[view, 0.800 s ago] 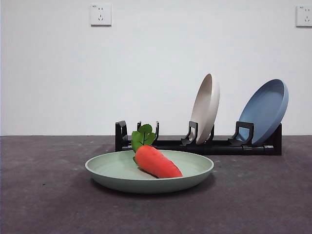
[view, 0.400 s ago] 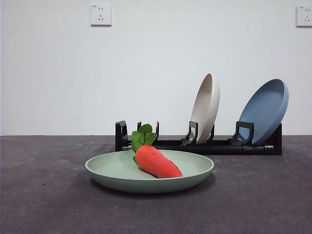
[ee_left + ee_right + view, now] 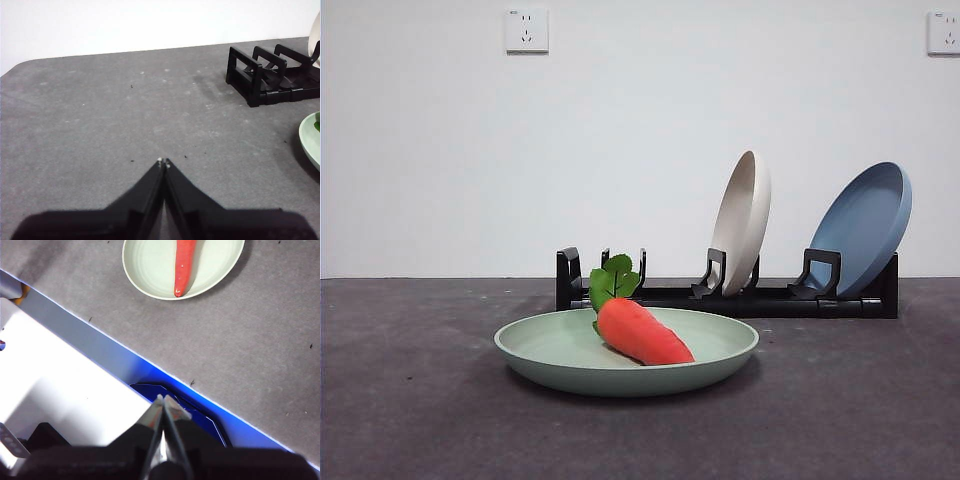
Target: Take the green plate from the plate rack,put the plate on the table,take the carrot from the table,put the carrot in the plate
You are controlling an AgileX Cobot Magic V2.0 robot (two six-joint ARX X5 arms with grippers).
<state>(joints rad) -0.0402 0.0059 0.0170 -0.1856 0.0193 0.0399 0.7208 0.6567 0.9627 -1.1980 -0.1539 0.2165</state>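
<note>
We see the orange-red toy carrot [image 3: 642, 333] lying in the pale mint-green round plate [image 3: 550, 352] on the dark grey matte table [image 3: 410, 400], well ahead of our right gripper [image 3: 163, 399], jaws pressed together. Our left gripper [image 3: 163, 162], jaws likewise closed, has the long black plate rack [image 3: 265, 75] ahead to one side.

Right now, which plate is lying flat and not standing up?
The green plate. It lies flat on the table with the carrot in it, while the beige plate and blue plate stand in the plate rack.
</note>
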